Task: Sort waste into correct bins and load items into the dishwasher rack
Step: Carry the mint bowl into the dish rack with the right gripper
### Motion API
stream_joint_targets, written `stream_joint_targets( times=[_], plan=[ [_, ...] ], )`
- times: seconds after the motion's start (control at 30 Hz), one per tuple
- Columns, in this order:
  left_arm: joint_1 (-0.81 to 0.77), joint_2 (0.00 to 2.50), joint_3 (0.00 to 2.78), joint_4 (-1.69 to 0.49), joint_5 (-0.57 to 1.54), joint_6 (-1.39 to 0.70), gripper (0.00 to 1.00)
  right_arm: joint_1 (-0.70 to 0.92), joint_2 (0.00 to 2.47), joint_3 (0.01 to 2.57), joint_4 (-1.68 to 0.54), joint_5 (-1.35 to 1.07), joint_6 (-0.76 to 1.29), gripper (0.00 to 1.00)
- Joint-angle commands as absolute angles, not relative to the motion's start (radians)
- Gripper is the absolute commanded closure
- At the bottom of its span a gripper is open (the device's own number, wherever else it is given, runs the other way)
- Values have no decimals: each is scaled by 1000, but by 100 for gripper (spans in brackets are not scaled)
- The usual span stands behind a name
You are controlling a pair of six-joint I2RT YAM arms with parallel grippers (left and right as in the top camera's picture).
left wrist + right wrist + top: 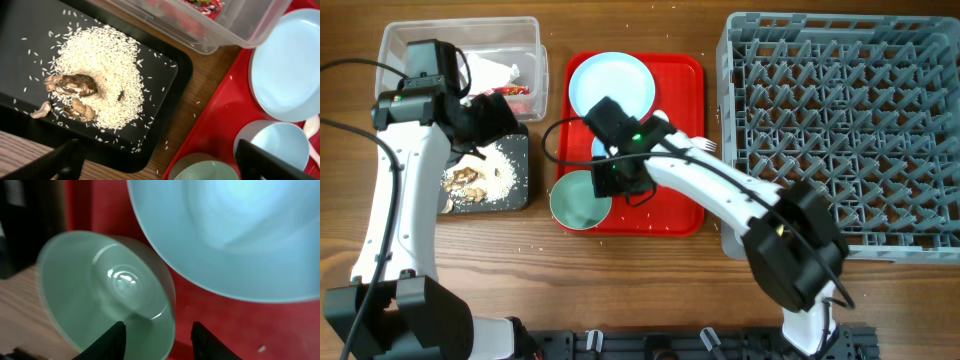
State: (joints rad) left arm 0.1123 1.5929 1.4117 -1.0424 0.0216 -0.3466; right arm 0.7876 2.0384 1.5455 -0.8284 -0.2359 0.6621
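Right tool (160, 334) low at the lower left corner of the flat red plastic serving tray (685, 80), fingers (116, 336) apart and straddling the near wall of the pale green-tinted round bowl (107, 287), not yet closed on it. Bowl perched across the tray's lip, partly over the wooden counter (545, 260), so probably tilted and unsteady. Left tool (162, 165) likewise spread and holding nothing, above the shallow black rectangular tray (15, 30) at the left of the overhead view. Likely trouble from here: a pinch on one thin, glossy wall slipping on the lift, or shoving the bowl off the lip onto the counter instead of gripping it; little friction to be had from smooth hard plastic. Also a risk of clipping the second pale blue bowl (272, 145) just beside, and later of snagging on the upright pegs of the large square grey lattice dishwasher rack (840, 130) at the right of the frame, with a yellow item just showing in its near left corner. Elsewhere: smooth pale blue round plate (610, 85) at the top of the red tray, white plastic fork (705, 146) at its right edge; loose white rice-like crumbs (100, 75), grainy and heaped, with lumpy brown food bits (72, 85) in the black tray; crumpled white-and-red wrapper (500, 74) in the clear plastic rectangular tub (405, 40) at upper left.
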Motion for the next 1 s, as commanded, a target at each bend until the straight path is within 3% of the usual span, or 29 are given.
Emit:
stream_joint_targets(
  times=[0.0,0.07,0.13,0.33,0.5,0.6,0.77,0.87,0.97],
  plan=[
    [133,1584,1406,-1040,6,-345,0,797,2098,1544,-835,-257,681,66],
    [133,1584,1406,-1040,6,-345,0,797,2104,1544,-834,-257,681,78],
    [133,1584,1406,-1040,6,-345,0,796,2101,1545,-834,-257,682,95],
    [133,1584,1406,-1039,6,-346,0,772,2036,1553,-911,-257,643,96],
    [133,1584,1406,-1039,7,-346,0,740,1805,1554,-947,-217,601,96],
    [133,1584,1406,-1040,7,-346,0,695,1602,1554,-989,44,606,96],
    [133,1584,1406,-1039,7,-346,0,586,1437,1554,-1047,800,605,96],
    [133,1584,1406,-1040,6,-346,0,512,1456,1549,-968,994,598,96],
    [133,1584,1406,-1040,7,-346,0,405,1545,1549,-825,1009,485,96]
  ],
)
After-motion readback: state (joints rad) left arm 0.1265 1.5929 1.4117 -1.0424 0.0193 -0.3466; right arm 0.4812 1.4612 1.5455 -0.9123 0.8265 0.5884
